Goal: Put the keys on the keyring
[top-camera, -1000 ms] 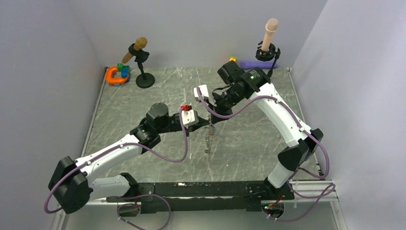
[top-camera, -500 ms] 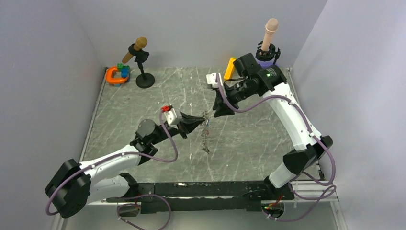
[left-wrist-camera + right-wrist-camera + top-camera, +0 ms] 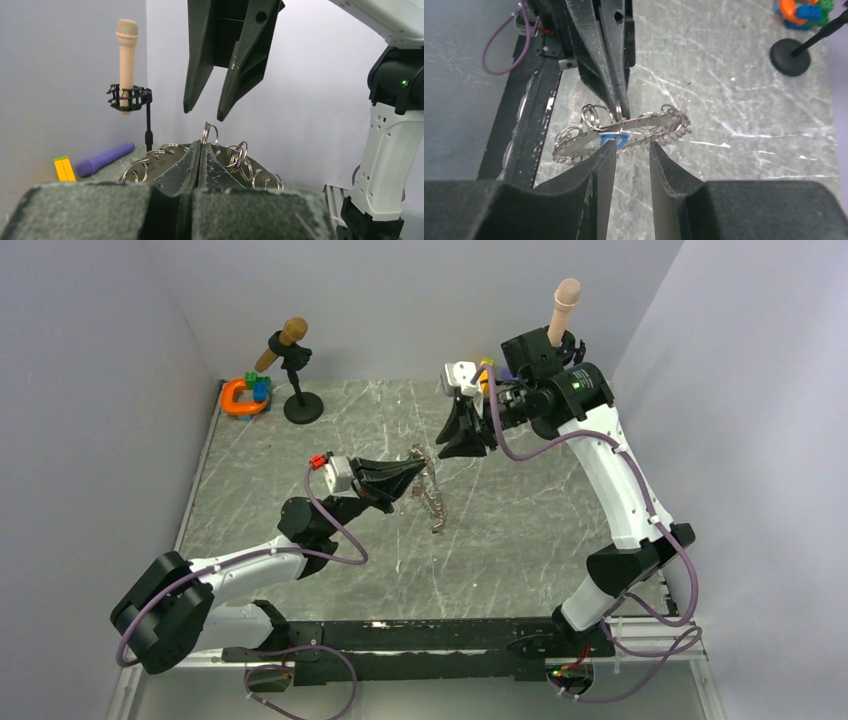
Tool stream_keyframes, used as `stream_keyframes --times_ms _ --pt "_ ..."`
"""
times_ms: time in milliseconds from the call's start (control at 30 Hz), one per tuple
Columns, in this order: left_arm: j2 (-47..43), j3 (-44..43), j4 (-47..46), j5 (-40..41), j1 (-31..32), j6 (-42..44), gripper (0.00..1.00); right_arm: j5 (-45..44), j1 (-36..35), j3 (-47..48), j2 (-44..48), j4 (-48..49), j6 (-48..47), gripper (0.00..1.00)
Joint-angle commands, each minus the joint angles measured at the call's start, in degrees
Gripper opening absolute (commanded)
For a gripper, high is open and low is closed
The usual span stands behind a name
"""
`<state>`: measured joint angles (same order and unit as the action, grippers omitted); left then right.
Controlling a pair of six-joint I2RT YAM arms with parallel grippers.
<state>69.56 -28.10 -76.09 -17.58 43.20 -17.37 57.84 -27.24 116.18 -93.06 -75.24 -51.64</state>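
My left gripper (image 3: 416,462) is shut on the rim of the keyring (image 3: 434,502), a grey metal ring fringed with small loops, and holds it off the table so it hangs edge-on. In the left wrist view my shut gripper (image 3: 200,146) pinches the keyring (image 3: 150,162). My right gripper (image 3: 455,448) is open and empty, just behind the ring. In the right wrist view my open gripper (image 3: 633,146) is close in front of the keyring (image 3: 659,122), and a blue key head (image 3: 614,139) shows at the ring's near edge beside one fingertip. Other keys are not visible.
An orange C-shaped toy (image 3: 238,397) and a microphone stand (image 3: 302,406) are at the back left. A second microphone (image 3: 565,305) stands at the back right. A yellow block (image 3: 64,169) and a purple object (image 3: 105,159) lie by the back wall.
My right gripper has drawn back and up, still close to the ring. My left gripper has moved back and up, carrying the keyring, which now hangs higher.
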Motion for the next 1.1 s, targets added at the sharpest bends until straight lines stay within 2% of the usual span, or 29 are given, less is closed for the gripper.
stream_keyframes --times_ms 0,233,500,733,1067 --pt "-0.1 -3.5 -7.5 0.4 0.0 -1.1 0.00 3.6 0.2 4.0 -0.9 4.2 2.6 0.35" --pt "-0.4 -3.7 -7.0 0.7 0.0 -0.8 0.00 4.8 0.2 1.0 -0.7 4.8 4.3 0.26" --pt "-0.5 -3.7 -5.8 2.2 0.0 0.0 0.00 4.8 -0.1 -0.4 0.1 5.2 6.0 0.25" --pt "-2.1 -3.4 -2.0 3.0 0.0 2.6 0.00 0.4 0.3 2.3 1.0 7.7 11.1 0.32" --pt "-3.0 -3.3 0.2 4.0 0.0 4.2 0.00 2.6 0.1 -2.3 2.2 7.8 11.8 0.35"
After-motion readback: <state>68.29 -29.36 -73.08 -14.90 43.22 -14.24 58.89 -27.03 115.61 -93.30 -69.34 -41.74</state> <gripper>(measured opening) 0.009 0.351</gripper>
